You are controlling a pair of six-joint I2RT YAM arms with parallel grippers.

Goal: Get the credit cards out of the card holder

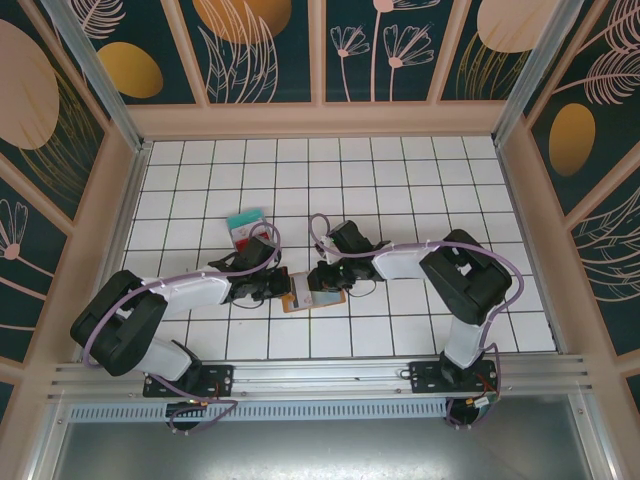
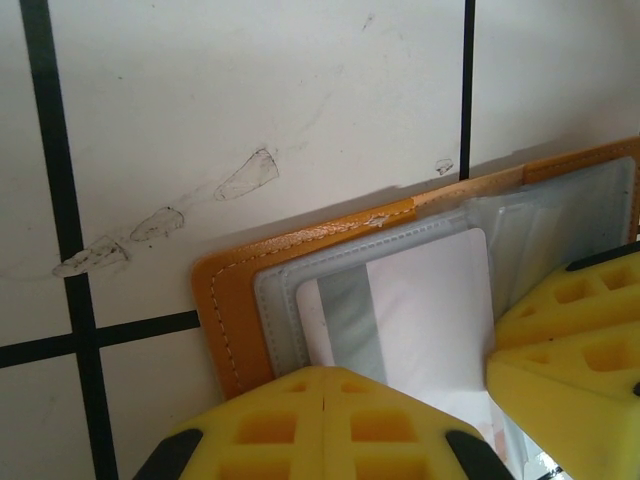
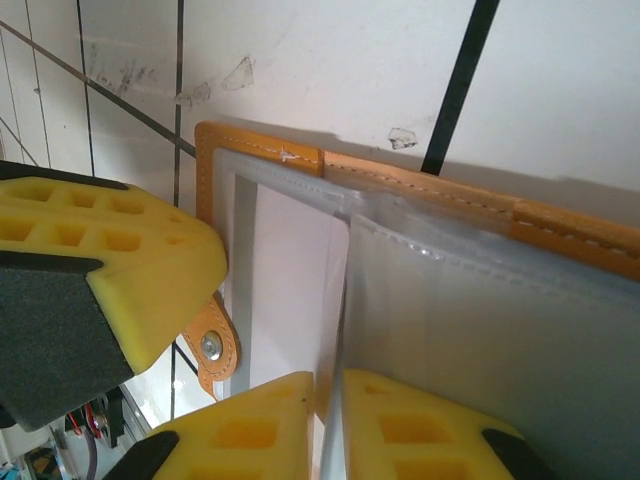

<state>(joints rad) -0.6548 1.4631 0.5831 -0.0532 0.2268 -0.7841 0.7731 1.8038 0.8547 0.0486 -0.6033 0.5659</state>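
Note:
The orange card holder (image 1: 318,299) lies open on the tiled table between both arms. In the left wrist view its orange edge (image 2: 225,310) frames grey-clear sleeves, and a pale credit card (image 2: 420,300) with a grey stripe lies on the left half. My left gripper (image 2: 325,385) is shut, its tips resting on that card's near edge. My right gripper (image 3: 340,395) is closing on the edge of a clear plastic sleeve (image 3: 500,330), right beside the pale card (image 3: 290,270). In the top view the left gripper (image 1: 283,290) and right gripper (image 1: 322,283) meet over the holder.
Loose teal and red cards (image 1: 245,224) lie on the tiles just behind the left gripper. The holder's snap tab (image 3: 212,347) sticks out at its left side. Walls enclose the table on three sides.

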